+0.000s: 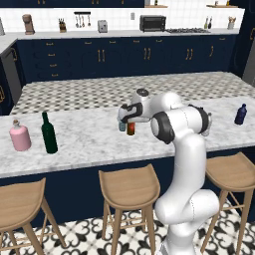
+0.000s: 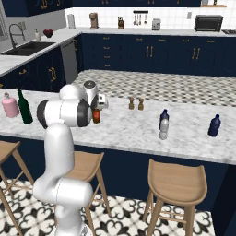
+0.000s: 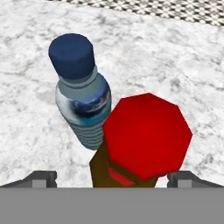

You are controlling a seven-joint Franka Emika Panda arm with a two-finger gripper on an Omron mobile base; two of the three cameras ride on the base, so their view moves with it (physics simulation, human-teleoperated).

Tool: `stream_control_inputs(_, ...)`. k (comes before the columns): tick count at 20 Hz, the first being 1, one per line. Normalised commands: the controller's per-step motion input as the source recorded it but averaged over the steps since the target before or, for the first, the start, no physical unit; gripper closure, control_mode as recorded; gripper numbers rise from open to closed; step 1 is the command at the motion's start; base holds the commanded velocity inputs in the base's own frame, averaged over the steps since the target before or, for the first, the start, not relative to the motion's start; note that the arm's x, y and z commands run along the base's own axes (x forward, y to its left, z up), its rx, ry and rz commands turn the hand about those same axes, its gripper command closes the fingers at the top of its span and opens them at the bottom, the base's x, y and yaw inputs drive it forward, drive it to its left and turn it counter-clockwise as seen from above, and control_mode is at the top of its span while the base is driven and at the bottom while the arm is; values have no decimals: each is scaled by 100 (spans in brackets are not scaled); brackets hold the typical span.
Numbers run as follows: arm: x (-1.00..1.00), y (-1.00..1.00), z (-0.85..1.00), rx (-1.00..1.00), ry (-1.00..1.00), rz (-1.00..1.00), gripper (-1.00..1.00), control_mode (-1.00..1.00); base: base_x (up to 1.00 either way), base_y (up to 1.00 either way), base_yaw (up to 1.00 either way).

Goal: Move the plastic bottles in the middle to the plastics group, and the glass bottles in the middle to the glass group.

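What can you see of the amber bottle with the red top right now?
The amber-brown bottle is small and slim, glassy-looking, with a faceted red cap and a red band on its neck. It stands upright on the white marble counter, close beside a blue-capped teal plastic bottle; contact between them is unclear. The open gripper hangs directly above it, fingertips either side, not touching.

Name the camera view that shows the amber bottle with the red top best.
The hand view: the amber bottle sits close, red top facing the camera, between the open gripper fingertips. Both base views show just its small brown body below the gripper.
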Motion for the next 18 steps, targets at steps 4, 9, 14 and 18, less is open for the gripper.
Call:
stream_control_inputs(4,11,0,0,0,0,0,-100,-100,0,0,0)
stream_control_inputs(9,12,0,-4,0,0,0,-100,-100,0,0,0)
stream_control_inputs(14,3,0,-1,0,0,0,100,-100,0,0,0)
stream_control_inputs(18,0,0,0,0,0,0,100,-100,0,0,0)
